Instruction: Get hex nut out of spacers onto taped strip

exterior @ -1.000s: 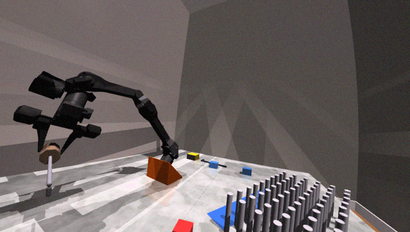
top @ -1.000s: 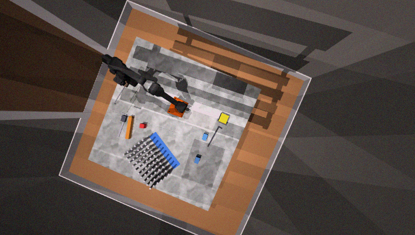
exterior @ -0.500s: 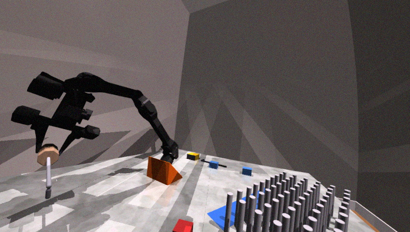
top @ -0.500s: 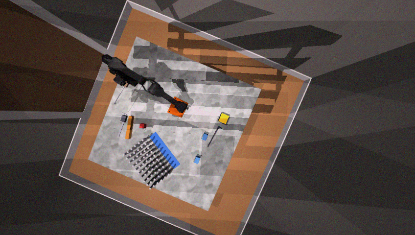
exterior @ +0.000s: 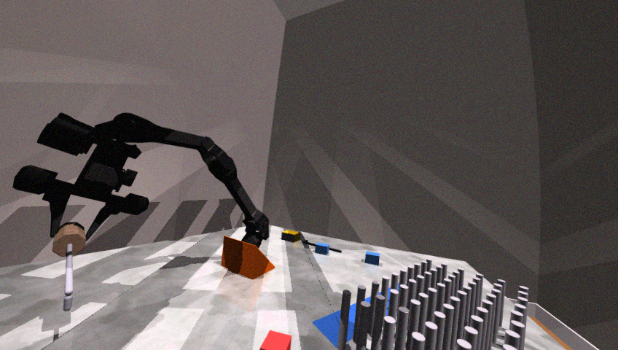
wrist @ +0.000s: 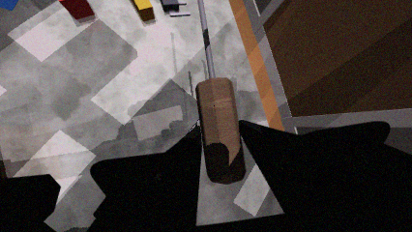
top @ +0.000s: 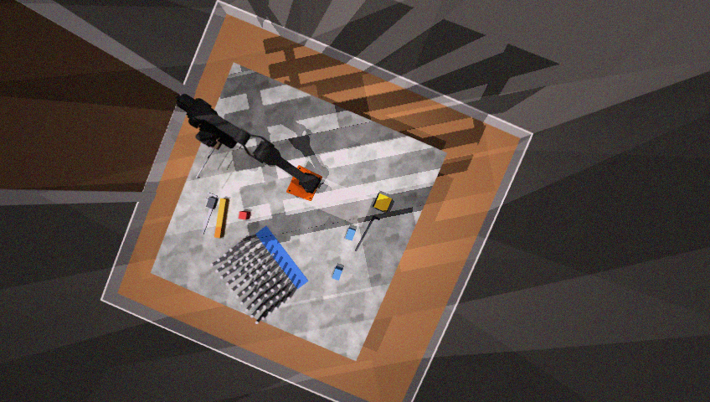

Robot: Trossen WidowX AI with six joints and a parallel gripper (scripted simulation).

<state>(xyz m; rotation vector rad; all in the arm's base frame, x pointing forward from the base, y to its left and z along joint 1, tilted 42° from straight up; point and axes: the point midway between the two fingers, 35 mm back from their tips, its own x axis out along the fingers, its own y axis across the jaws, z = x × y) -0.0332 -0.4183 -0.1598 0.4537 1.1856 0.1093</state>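
Holding a wooden-handled grey metal rod tool in the black gripper, partly open around the handle, tip downward, beside the pale surface's left edge in the top view. Probably bringing it to the field: keep high, turn slowly, align with a lane before lowering behind the nut, then drag straight to the flat blue strip. Can't make out the nut; presumably among the upright grey spacers, near the bottom-left edge. Clear the yellow-orange bar and red block en route.
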